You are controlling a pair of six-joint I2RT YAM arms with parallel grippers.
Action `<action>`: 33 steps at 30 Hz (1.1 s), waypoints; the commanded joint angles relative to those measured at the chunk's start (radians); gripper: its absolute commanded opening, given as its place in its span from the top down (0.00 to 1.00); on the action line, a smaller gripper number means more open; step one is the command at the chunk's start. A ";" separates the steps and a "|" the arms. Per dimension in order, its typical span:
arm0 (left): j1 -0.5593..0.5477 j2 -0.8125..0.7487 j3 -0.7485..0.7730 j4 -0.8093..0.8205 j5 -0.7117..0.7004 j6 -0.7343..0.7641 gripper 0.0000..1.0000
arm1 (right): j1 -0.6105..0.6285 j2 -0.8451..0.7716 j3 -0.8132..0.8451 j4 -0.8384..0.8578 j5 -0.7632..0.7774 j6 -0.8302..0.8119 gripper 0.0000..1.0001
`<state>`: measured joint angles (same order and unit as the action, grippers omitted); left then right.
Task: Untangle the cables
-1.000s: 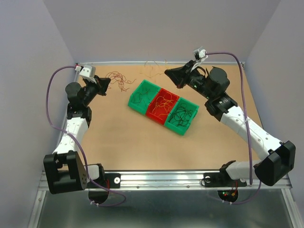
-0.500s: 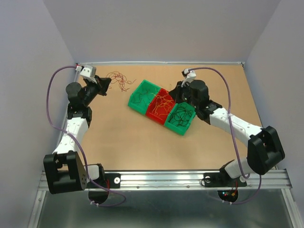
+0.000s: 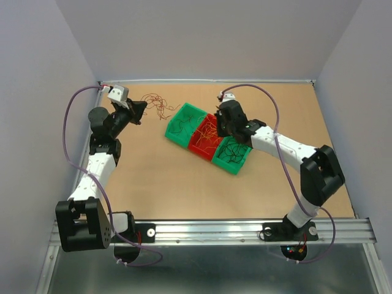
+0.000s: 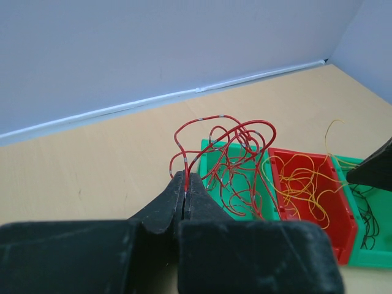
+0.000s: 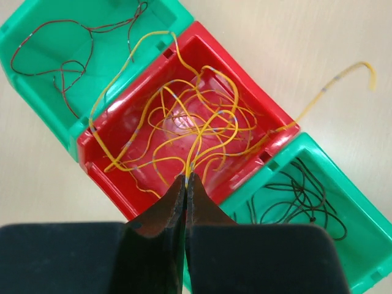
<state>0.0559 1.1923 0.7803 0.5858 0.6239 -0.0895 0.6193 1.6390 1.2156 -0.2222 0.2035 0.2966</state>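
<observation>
My left gripper [image 4: 184,180] [image 3: 142,109] is shut on a tangle of thin red cables [image 4: 226,147] [image 3: 157,104], held up at the back left of the table. My right gripper [image 5: 187,177] [image 3: 215,125] is shut on yellow cables [image 5: 196,116] and hangs over the red bin [image 5: 245,92] [image 3: 197,146], which holds more yellow strands. One yellow strand [image 5: 343,79] trails out over the table. The far green bin [image 5: 37,73] [image 3: 177,122] holds a few red strands. Black cables [image 5: 300,196] lie in the other green bin [image 5: 367,245] [image 3: 239,164].
The three bins sit in a diagonal row mid-table. The back wall [image 4: 153,55] runs close behind the left gripper. Side walls close the table in left and right.
The right arm moved down to above the red bin, carrying yellow strands. The left gripper moved a little with the red tangle.
</observation>
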 commanded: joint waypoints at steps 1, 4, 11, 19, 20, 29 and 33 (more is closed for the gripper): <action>-0.022 -0.026 0.004 0.037 -0.015 0.036 1.00 | 0.075 0.122 0.213 -0.170 0.186 0.024 0.99; -0.039 -0.017 0.011 0.026 -0.024 0.051 1.00 | 0.091 0.270 0.313 -0.242 0.194 0.027 0.99; -0.053 -0.007 0.022 0.002 -0.015 0.074 1.00 | 0.089 0.578 0.529 -0.440 0.105 -0.036 1.00; -0.114 0.012 0.037 -0.032 -0.006 0.112 1.00 | 0.089 0.201 0.214 -0.053 -0.004 -0.037 0.83; -0.120 0.015 0.045 -0.038 0.000 0.117 1.00 | 0.089 0.165 0.178 -0.019 -0.001 -0.031 0.78; -0.177 0.061 0.079 -0.104 0.077 0.169 1.00 | 0.089 -0.077 -0.060 0.237 -0.054 -0.083 0.31; -0.206 0.111 0.125 -0.179 0.189 0.204 1.00 | 0.089 -0.142 -0.135 0.335 -0.151 -0.142 0.31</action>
<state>-0.1215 1.2762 0.8234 0.4480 0.6827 0.0574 0.7120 1.5558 1.1618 -0.0475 0.1627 0.2256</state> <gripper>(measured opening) 0.037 0.691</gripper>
